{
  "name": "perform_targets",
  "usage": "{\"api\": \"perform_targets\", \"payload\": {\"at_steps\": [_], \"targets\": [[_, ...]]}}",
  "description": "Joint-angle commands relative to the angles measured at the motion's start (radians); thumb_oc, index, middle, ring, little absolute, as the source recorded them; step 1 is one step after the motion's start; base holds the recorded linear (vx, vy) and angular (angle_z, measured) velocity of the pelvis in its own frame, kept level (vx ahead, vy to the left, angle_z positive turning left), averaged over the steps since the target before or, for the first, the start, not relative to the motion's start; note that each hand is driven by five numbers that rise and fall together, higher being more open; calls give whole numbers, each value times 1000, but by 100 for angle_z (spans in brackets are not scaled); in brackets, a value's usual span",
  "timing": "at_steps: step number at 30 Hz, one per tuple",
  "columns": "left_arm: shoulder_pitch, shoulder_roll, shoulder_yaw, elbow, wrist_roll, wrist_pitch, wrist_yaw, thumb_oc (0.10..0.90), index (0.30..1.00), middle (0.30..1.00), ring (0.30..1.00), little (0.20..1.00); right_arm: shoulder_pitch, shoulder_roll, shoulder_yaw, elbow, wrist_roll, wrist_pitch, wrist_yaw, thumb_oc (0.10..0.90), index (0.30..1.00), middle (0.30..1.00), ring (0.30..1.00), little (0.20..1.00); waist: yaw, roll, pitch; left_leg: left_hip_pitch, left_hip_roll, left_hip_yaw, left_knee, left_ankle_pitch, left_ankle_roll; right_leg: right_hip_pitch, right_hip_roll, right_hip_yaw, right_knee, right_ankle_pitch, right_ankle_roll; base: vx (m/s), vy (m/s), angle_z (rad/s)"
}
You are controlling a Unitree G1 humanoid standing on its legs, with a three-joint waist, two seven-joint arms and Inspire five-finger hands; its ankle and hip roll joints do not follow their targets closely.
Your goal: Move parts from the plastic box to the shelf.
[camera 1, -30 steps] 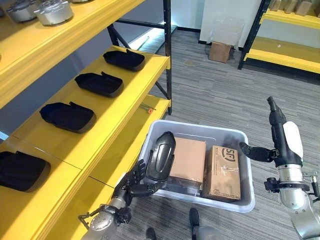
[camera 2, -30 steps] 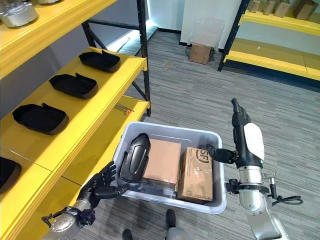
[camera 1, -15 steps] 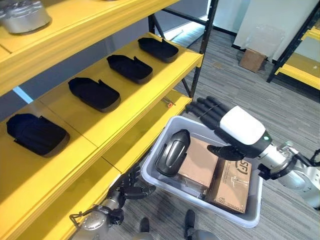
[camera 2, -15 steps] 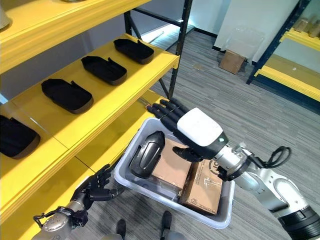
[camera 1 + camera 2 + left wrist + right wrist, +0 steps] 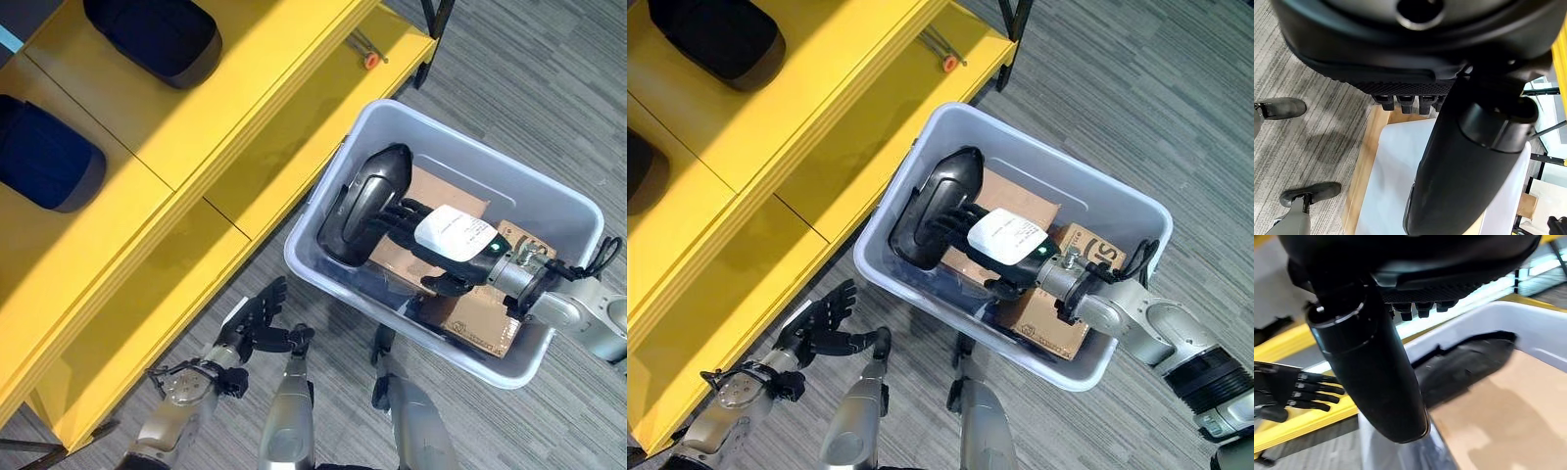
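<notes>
Your right hand (image 5: 1004,238) holds straight fingers (image 5: 394,215) above the black moulded plastic part (image 5: 361,203) leaning inside the grey plastic box (image 5: 566,211), while your left hand (image 5: 257,320) hangs spread, empty, beside the yellow shelf (image 5: 211,137).

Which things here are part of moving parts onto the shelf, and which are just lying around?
Job:
black part, leaning in the box
plastic box
yellow shelf
right hand, reaching to the part
left hand, open by the shelf's edge

Lying about:
cardboard boxes in the plastic box
orange-tipped tool on the lower shelf
</notes>
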Motion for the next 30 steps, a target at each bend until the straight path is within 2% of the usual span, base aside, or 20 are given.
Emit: {"api": "perform_targets", "payload": {"at_steps": [1,6,10,14,19,25,30], "targets": [[30,47,18,-87,-20,-87,-27,900,1000,1000,1000,1000,-68,-38,-59,-131,1,-38,-91,900,1000,1000,1000,1000,-17,1,-38,-5,3,13,-36,57,40,56,-42,25,256,-262,47,0,0,0],[26,51,11,-82,-34,-92,-24,900,1000,1000,1000,1000,-100,-31,-30,-78,-55,-21,-110,900,1000,1000,1000,1000,-20,17,-28,-16,4,21,-33,61,38,43,-42,31,267,-270,41,-16,-5,0],[19,51,7,-84,-30,-87,-28,900,1000,1000,1000,1000,-136,-29,-4,-20,-175,-25,-191,900,1000,1000,1000,1000,-16,27,-18,-31,4,22,-26,66,37,33,-43,28,285,-279,37,-19,-12,0],[20,52,1,-91,-35,-81,-31,900,1000,1000,1000,1000,-189,-30,23,20,-230,-7,-278,900,1000,1000,1000,1000,-7,36,-15,-44,3,19,-18,67,36,25,-45,24,301,-289,34,0,-8,0],[29,49,-1,-95,-23,-76,-43,900,1000,1000,1000,1000,-223,-15,26,20,-263,4,-293,900,1000,1000,1000,1000,2,45,-15,-60,1,15,-14,68,35,9,-47,20,322,-300,31,0,0,0],[31,51,-5,-92,-12,-74,-62,900,1000,1000,1000,1000,-268,19,73,73,-385,41,-355,900,1000,1000,1000,1000,20,61,-15,-88,-5,6,-4,71,39,-22,-51,12,359,-315,26,-1,-35,2],[39,53,-8,-105,11,-75,-79,900,1000,1000,1000,1000,-326,49,117,126,-392,75,-403,900,1000,1000,1000,1000,35,78,-15,-110,-9,-5,3,76,40,-46,-55,7,391,-328,20,6,-37,5]]}}
